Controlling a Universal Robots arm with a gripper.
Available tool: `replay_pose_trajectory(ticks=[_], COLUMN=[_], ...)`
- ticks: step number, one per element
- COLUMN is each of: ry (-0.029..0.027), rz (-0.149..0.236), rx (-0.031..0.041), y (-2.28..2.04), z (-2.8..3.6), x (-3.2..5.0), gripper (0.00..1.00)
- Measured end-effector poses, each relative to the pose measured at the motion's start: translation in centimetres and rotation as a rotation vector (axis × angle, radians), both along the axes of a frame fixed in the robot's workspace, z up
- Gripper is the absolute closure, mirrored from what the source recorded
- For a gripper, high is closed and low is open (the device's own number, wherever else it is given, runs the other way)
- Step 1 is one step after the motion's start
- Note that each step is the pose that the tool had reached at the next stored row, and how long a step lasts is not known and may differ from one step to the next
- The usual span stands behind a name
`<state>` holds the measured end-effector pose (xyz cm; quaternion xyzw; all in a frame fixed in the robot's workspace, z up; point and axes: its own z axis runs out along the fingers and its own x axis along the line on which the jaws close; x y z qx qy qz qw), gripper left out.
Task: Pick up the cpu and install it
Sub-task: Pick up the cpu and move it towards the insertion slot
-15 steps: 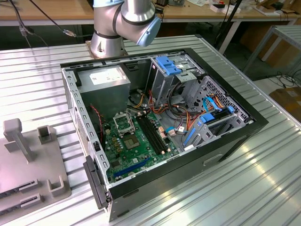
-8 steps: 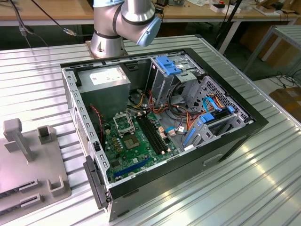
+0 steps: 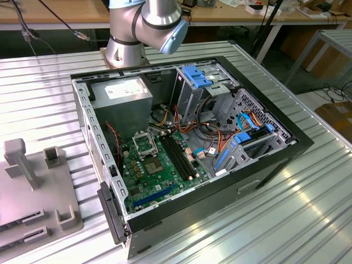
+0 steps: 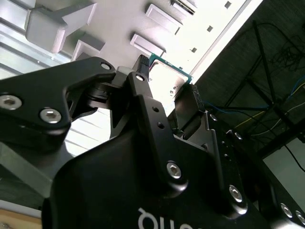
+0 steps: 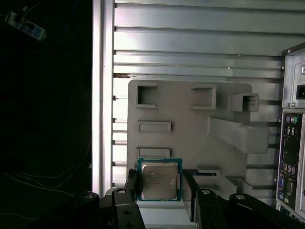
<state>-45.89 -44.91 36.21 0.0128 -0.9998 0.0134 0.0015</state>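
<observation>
Because the black gripper (image 5: 160, 187) is closed on two sides of the small flat square cpu with the shiny silver top (image 5: 159, 180), the pick-up looks done. The cpu hangs above the pale grey plastic tray (image 5: 190, 109). Moving it, I think, calls for a steady, level hold. The tray and the open black computer case (image 3: 187, 137) sit on a ribbed silver desk (image 3: 286, 209) in a workshop.

The arm (image 3: 146, 27) is shining silver-grey, and its fat round joints are wearing light blue caps (image 3: 177, 34). The gripper (image 4: 169, 81) is looking all black, with flat, pointy links. Little round silver screws (image 4: 174, 170) are glinting on it. White marks (image 4: 157, 220) are showing on its body.
</observation>
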Motion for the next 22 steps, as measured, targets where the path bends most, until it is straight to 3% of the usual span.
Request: replay_pose_trajectory(ticks=[22], ry=[-0.0001], rz=[0.000], rx=[0.0013], y=[0.00], z=[0.80], x=[0.00], gripper=[0.53])
